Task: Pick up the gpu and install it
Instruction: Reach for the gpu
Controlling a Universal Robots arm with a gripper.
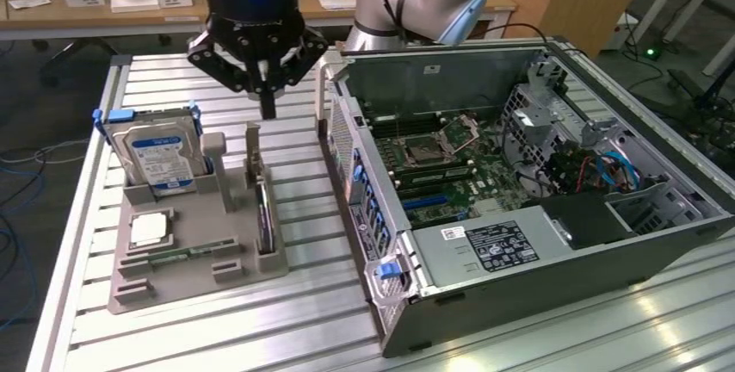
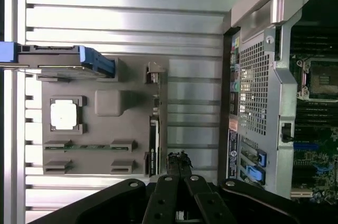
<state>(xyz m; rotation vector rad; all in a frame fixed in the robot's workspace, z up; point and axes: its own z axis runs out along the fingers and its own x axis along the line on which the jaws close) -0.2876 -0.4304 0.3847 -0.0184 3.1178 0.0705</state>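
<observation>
Black and thin, the gpu (image 1: 267, 215) stands edge-on in the grey holder (image 1: 195, 221), below the claw (image 1: 268, 112) and slightly off its line. The claw hangs empty and closed tight. Lowered like that, it would likely ram the card's top edge or the holder's post (image 1: 253, 141) instead of straddling the card.

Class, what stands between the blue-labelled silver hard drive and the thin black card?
A grey upright block of the plastic holder separates hard drive from black card, per the exterior view.
</observation>
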